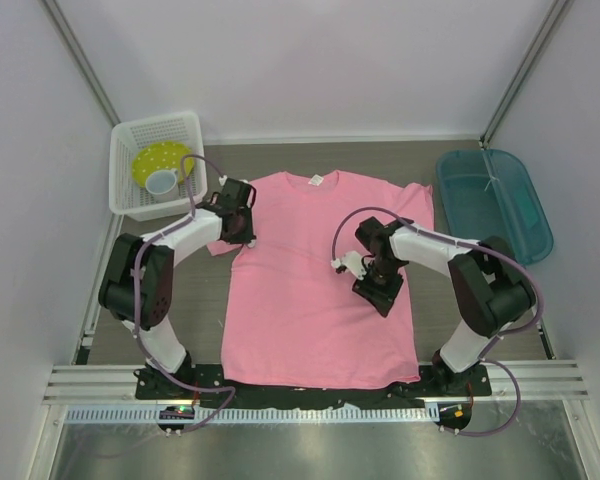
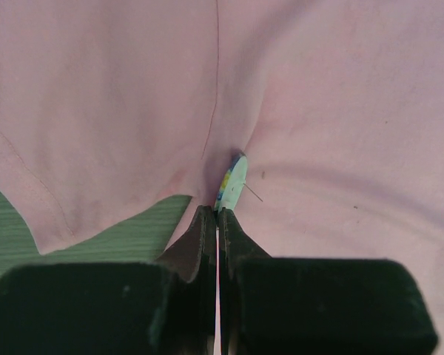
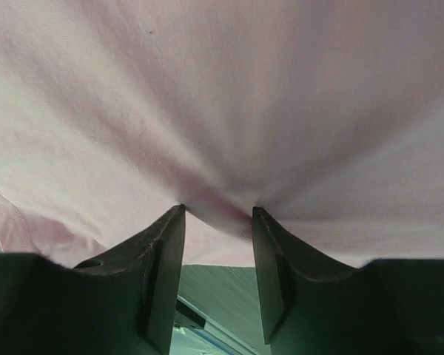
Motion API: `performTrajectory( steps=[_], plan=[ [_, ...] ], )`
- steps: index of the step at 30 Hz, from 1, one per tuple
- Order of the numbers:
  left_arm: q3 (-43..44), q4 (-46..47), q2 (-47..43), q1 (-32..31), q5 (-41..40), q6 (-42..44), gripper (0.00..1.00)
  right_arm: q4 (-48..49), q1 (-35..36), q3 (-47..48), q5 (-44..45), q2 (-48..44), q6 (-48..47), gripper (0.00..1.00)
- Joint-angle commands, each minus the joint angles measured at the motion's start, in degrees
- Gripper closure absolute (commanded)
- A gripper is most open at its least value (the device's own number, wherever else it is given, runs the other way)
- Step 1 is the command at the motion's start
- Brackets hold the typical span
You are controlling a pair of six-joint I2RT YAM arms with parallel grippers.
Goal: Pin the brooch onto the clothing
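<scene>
Holding a tiny round brooch (image 2: pixel 232 182) edge-on, whitish back rightward, our left tool (image 2: pixel 217 214) meets the pink cotton T-shirt (image 2: pixel 340 111) directly ahead; right tool (image 3: pixel 218 214) half-open over the fabric.

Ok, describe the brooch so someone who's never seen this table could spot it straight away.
Start at the pink T-shirt spread flat across the table. Go to the sleeve nearest the white basket, where the left gripper is shut above the cloth. The brooch sits just past its fingertips: a tiny round badge seen edge-on, whitish back, bluish rim, thin pin sticking out.
</scene>
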Motion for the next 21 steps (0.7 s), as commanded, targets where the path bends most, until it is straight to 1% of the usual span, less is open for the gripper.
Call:
performTrajectory(
  steps=[1, 3, 5, 7, 8, 10, 11, 13, 14, 15, 16, 17, 18, 19, 21],
  plan=[
    [-3.0, -0.9, -4.4, 0.4, 2.7, 2.5, 1.00, -2.5, 0.7, 1.4, 0.9, 1.1, -1.9, 0.53],
    [-2.9, -0.7, -6.4, 0.5, 4.7, 2.9, 1.00, -3.2, 1.0, 3.8, -0.5, 0.3, -1.7, 0.53],
    [-2.8, 0.0, -7.8, 0.4, 5.8, 3.5, 1.00, -2.4, 1.0, 8.4, -2.7, -1.7, -0.6, 0.51],
    [-2.0, 1.2, -9.6, 0.3, 5.9, 4.4, 1.00, -0.4, 1.0, 13.3, -4.5, -3.3, 2.1, 0.46],
    [-1.5, 1.5, -9.9, -0.1, 5.2, 4.8, 1.00, 4.0, 1.0, 14.7, -4.2, -5.1, 3.6, 0.45],
    [0.2, 2.0, -10.0, 0.0, 3.5, 5.1, 1.00, 9.0, 1.0, 18.8, -3.5, -6.6, 8.1, 0.41],
    [0.7, 2.2, -10.0, 0.0, 2.9, 5.1, 1.00, 14.8, 1.0, 19.7, -2.3, -7.7, 9.5, 0.41],
    [1.7, 3.6, -10.8, -0.1, 0.9, 5.4, 1.00, 20.9, 0.9, 21.1, -2.0, -9.1, 13.3, 0.38],
    [1.8, 4.2, -11.1, -0.1, 0.2, 5.7, 1.00, 28.2, 1.0, 20.7, -1.0, -9.8, 15.3, 0.35],
    [1.9, 4.8, -11.4, -0.2, -0.7, 5.8, 1.00, 32.1, 1.0, 19.9, 0.5, -10.9, 17.8, 0.30],
    [1.8, 5.7, -12.1, -0.1, -2.3, 5.8, 1.00, 35.5, 1.0, 18.8, 2.1, -11.0, 20.5, 0.19],
    [1.7, 5.9, -12.2, -0.1, -2.9, 6.0, 1.00, 40.1, 1.0, 18.3, 3.6, -10.8, 25.7, 0.13],
    [1.6, 6.0, -12.3, -0.1, -3.4, 6.0, 1.00, 42.2, 1.0, 17.9, 5.2, -9.4, 27.4, 0.12],
    [1.6, 6.1, -12.4, -0.1, -3.8, 5.9, 1.00, 43.9, 1.0, 18.4, 4.8, -8.2, 28.7, 0.13],
    [1.4, 6.0, -12.3, 0.0, -5.1, 5.2, 1.00, 42.9, 1.0, 21.8, 3.1, -4.2, 33.1, 0.16]
  ],
)
